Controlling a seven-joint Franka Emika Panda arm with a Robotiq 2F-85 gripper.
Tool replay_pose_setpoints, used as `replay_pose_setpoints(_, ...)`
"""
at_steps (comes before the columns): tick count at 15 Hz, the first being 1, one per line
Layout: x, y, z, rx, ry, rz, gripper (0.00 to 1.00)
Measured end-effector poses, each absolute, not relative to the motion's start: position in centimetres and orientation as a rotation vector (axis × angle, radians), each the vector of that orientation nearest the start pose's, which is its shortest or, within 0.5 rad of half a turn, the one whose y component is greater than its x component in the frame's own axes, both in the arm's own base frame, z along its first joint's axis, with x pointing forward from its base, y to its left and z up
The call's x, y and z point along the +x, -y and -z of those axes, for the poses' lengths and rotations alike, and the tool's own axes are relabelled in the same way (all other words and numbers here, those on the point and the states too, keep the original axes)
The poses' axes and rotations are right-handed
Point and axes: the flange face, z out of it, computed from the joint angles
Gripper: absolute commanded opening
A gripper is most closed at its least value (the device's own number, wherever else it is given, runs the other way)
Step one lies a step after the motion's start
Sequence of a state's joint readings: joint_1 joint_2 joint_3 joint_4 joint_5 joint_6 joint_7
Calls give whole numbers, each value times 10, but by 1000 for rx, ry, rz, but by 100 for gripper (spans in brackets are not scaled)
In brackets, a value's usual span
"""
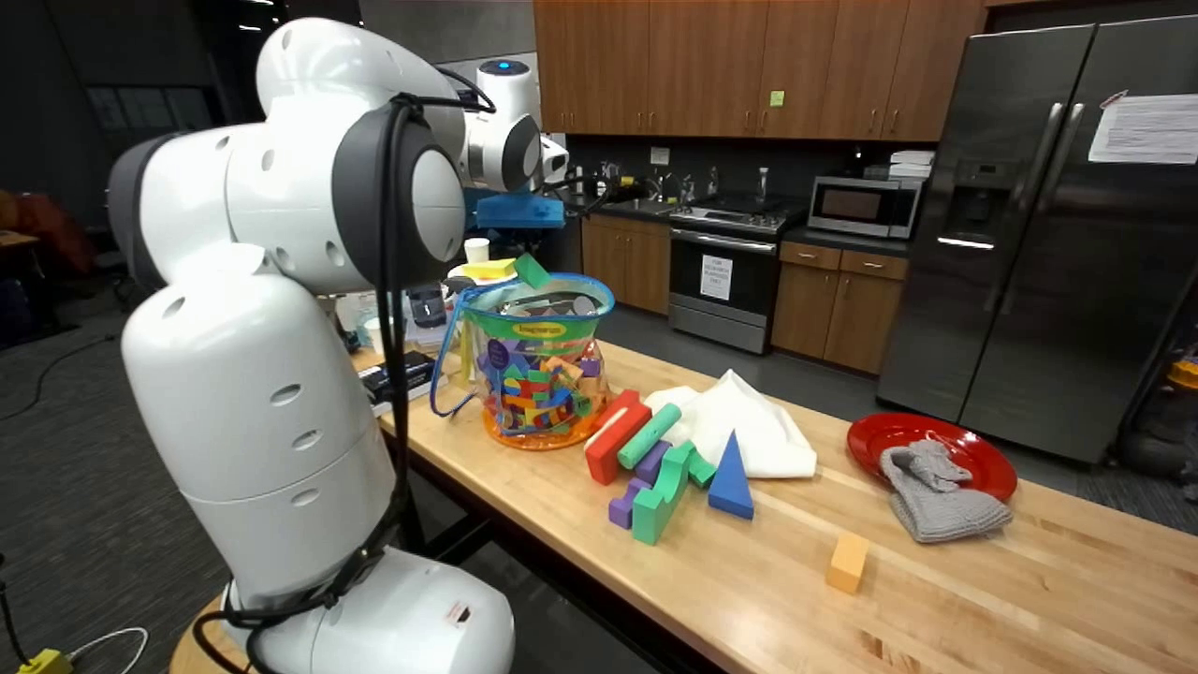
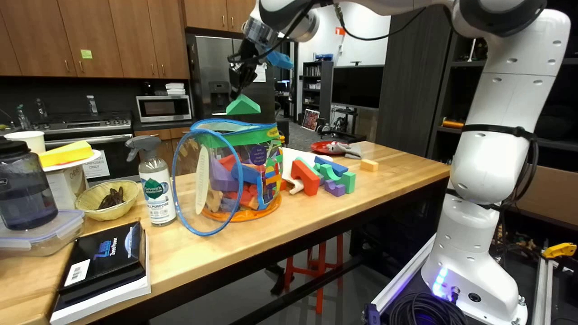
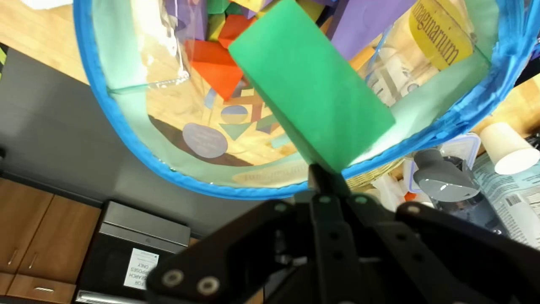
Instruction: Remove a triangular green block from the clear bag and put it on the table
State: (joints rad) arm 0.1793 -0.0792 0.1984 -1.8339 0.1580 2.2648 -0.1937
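Holds the triangular green block clenched by one edge in the gripper, just above the clear bag lying at six o'clock in an exterior view; seems late in the lift-out step; needs next to swing clear toward four o'clock there, then lower onto the table.

All Around the Stove

Brown cupboards hang above the stove. Behind it is a dark wall. A microwave sits beside it, and a tall grey fridge stands farther off on that side. Grey floor lies in front.
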Motion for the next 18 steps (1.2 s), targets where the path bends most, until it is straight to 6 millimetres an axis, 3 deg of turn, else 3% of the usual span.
replay_pose_setpoints(4, 525, -183, -622, -2819, 638, 769, 0)
replay_pose_setpoints(9, 513, -113, -626, -2863, 508, 832, 0)
replay_pose_setpoints(14, 497, -44, -619, -2896, 387, 881, 0)
replay_pose_setpoints(18, 483, -1, -609, -2909, 324, 910, 0)
